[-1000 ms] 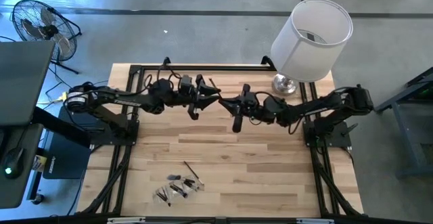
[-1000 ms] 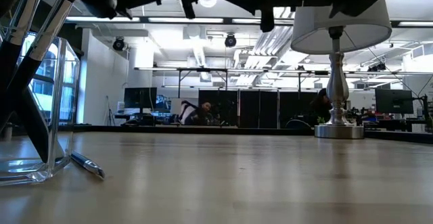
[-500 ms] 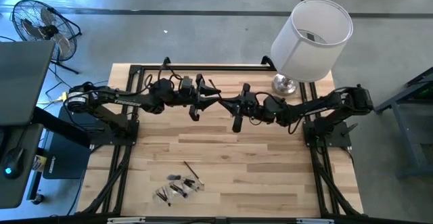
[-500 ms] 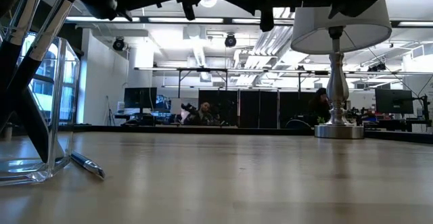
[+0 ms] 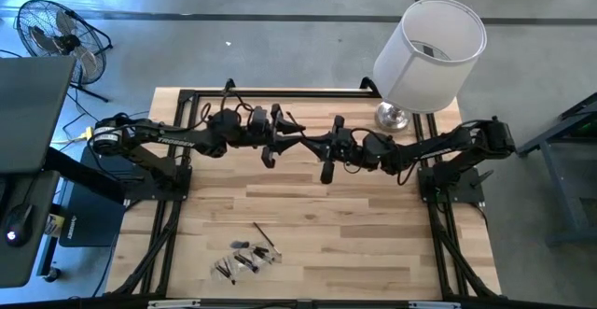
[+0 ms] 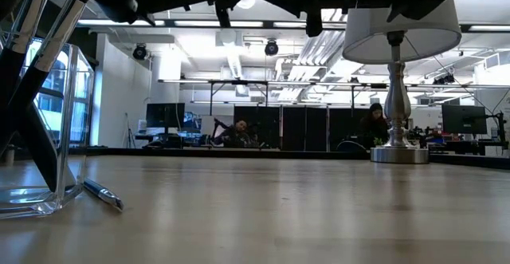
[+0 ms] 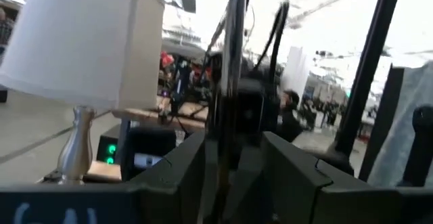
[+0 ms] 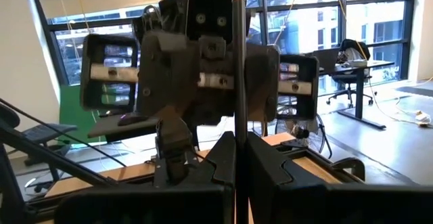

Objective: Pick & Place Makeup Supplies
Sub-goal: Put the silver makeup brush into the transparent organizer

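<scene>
Both arms are stretching level toward each other above the far half of the bench (image 5: pixel 308 206), their wrists nearly meeting over its midline. The left pincer (image 5: pixel 297 141) is pointing rightward with its fingers (image 7: pixel 169 176) standing apart. The right pincer (image 5: pixel 315 144) is pointing leftward, facing the left one head-on, its fingers (image 8: pixel 254 153) pressing together on a thin dark brush handle (image 8: pixel 238 82)

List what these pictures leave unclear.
- Brushes near the front edge, high view: too small to count.
- Clear holder, low view: cut off by the picture's edge.
- Thin handle in the shut right pincer, right wrist view: tip out of frame.
- Left pincer, left wrist view: blurred; grip unclear.
</scene>
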Tool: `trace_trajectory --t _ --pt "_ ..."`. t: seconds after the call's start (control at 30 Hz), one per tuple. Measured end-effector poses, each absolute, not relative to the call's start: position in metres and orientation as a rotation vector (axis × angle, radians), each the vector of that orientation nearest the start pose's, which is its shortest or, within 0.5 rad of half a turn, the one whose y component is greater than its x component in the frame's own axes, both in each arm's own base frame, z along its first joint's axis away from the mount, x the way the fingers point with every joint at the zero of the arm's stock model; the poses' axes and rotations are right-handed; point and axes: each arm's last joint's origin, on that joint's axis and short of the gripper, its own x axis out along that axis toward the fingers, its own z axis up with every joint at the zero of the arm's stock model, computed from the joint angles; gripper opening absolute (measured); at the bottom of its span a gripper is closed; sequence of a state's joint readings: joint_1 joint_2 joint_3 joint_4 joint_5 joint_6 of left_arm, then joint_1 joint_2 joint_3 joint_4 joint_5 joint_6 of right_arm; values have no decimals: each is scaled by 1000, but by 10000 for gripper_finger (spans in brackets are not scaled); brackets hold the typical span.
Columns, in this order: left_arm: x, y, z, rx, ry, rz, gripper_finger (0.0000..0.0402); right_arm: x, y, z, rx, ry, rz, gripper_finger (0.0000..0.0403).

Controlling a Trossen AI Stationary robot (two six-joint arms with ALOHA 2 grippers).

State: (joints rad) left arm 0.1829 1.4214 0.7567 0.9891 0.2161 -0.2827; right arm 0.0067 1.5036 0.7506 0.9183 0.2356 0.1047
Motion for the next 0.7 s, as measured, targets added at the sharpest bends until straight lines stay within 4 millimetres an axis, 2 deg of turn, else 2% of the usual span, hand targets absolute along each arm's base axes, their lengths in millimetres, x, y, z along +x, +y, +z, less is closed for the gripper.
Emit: trace_trajectory --t 0.17,0.4,0.53,0.7 --pt "295 49 298 -218 -382 -68 142 317 -4 259 133 -173 -211 7" --pt "295 50 297 -292 -381 -63 132 317 -5 259 133 -174 -212 8" --pt "295 50 297 -303 -380 -58 91 317 -5 259 136 -174 -212 8" --pt "295 50 297 -299 -380 -55 19 317 -5 258 156 -168 -212 9"
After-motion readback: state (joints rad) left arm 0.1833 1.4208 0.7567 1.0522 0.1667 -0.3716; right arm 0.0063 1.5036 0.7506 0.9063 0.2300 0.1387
